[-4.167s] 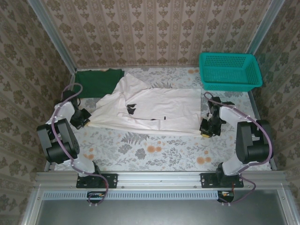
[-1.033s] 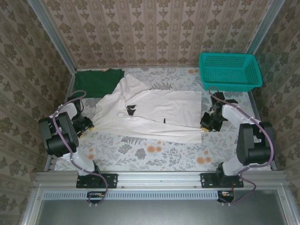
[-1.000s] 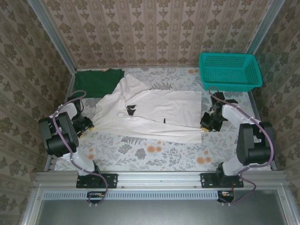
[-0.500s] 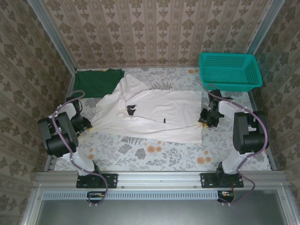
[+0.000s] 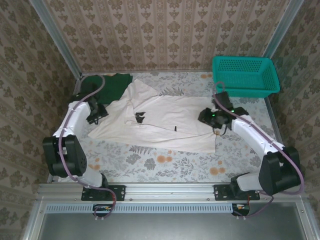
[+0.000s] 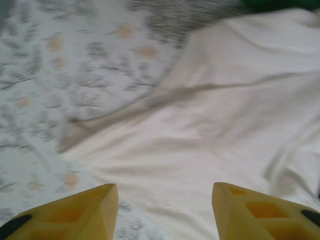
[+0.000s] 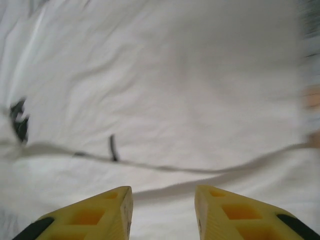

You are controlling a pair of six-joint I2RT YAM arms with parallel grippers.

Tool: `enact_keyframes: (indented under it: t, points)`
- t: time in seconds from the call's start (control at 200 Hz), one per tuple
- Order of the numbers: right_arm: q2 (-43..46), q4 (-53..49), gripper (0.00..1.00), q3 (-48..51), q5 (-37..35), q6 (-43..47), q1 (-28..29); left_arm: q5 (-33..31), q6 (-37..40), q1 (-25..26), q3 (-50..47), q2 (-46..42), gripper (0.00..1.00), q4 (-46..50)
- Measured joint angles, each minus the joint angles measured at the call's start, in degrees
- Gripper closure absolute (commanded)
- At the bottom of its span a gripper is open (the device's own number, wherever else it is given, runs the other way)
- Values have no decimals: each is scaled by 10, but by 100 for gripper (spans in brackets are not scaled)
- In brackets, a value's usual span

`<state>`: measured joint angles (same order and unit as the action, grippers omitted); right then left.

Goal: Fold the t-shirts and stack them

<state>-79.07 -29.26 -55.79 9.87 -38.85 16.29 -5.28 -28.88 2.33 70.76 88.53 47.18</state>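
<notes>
The off-white t-shirt [image 5: 165, 122] lies spread and partly folded mid-table, with a dark tag mark [image 5: 139, 117] near its collar. Behind it at the back left lies the dark green t-shirt [image 5: 107, 86]. My left gripper [image 5: 100, 112] hovers at the off-white shirt's left edge. Seen from the left wrist, it [image 6: 162, 192] is open over the off-white cloth [image 6: 220, 110] and holds nothing. My right gripper [image 5: 205, 116] is above the shirt's right part. Seen from the right wrist, it [image 7: 161, 195] is open over the white cloth [image 7: 175, 85], just before a fold line, and holds nothing.
A teal mesh basket [image 5: 245, 75] stands at the back right corner. The floral tablecloth [image 5: 165, 162] shows bare along the near side. Patterned walls close in the table on three sides.
My right gripper has opened and moved left from the shirt's right edge to over the cloth. My left arm has swung toward the back, up to the shirt's left edge.
</notes>
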Motion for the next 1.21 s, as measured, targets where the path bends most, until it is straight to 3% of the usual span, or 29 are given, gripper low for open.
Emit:
enact_keyframes:
  t: [0.1,0.185,0.42,0.685,0.9,1.08,1.205]
  points:
    - [-73,18,68,0,23,-19,64,15,0,52,-1,34,56,-8]
    - [-128,19,68,6,29,-34,94,30,-2,67,-16,72,57,-24]
    - [-128,39,65,83,28,-77,102,45,-15,65,-106,120,57,-54]
    - [-87,57,56,136,56,-122,72,55,-57,74,-194,45,55,-92]
    - [5,-2,44,193,56,-151,40,90,-122,105,-289,-56,51,-69]
    - [96,-76,45,218,24,-163,-6,109,-185,108,-358,-147,49,-15]
    - [132,-74,48,196,10,-162,5,110,-201,102,-340,-173,42,44]
